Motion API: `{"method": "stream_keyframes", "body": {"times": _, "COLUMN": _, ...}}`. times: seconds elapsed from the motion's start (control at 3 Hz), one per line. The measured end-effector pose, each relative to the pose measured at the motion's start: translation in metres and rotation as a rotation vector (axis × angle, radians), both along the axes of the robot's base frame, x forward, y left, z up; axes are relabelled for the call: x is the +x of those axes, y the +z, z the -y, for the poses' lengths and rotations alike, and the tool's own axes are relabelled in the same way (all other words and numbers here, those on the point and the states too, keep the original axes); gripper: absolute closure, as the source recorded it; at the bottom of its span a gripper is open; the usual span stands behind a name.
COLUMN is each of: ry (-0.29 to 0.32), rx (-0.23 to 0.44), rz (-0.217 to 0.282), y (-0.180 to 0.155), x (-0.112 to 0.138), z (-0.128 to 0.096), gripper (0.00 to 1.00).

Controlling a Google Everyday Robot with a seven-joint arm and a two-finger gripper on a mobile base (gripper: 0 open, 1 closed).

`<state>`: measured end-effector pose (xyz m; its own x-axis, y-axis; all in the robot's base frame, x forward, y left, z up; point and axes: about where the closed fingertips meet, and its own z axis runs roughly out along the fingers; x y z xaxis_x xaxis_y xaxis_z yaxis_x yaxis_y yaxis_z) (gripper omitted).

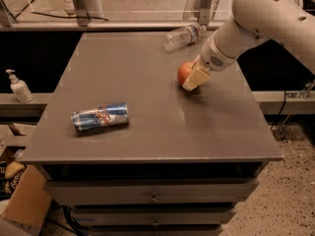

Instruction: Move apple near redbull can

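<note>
Right, here we are at the pick-up stage: the tool sits low on the counter, pressed up against the right flank of the apple. Whether it is spread around the fruit or already pinching it, I cannot tell from this angle; the pale tip hides the contact.

The apple rests toward the back right of the counter, not far in front of a clear water bottle lying on its side. The redbull can also lies on its side, over at the front left, well apart from the apple.

So nothing has been delivered yet. I'd judge the next move calls for a firm hold on that round, slippery fruit, then a clean lift and a carry across to the front left. The set-down must be gentle: a can on its side may roll if nudged.
</note>
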<state>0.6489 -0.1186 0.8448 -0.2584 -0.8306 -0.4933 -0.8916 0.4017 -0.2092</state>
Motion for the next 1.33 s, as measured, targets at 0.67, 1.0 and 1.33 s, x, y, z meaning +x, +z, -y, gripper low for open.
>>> {"method": "stream_keyframes", "body": {"times": 0.67, "ry": 0.01, "rx": 0.037, "rz": -0.032, "y": 0.014, "x": -0.024, "z": -0.003, "gripper": 0.86}}
{"method": "stream_keyframes", "body": {"times": 1.0, "ry": 0.077, "rx": 0.068, "rz": -0.079, "y": 0.024, "x": -0.071, "z": -0.014, "gripper": 1.0}}
{"method": "stream_keyframes", "body": {"times": 1.33, "ry": 0.174, "rx": 0.08, "rz": -0.117, "y": 0.022, "x": -0.119, "z": -0.035, "gripper": 1.0}}
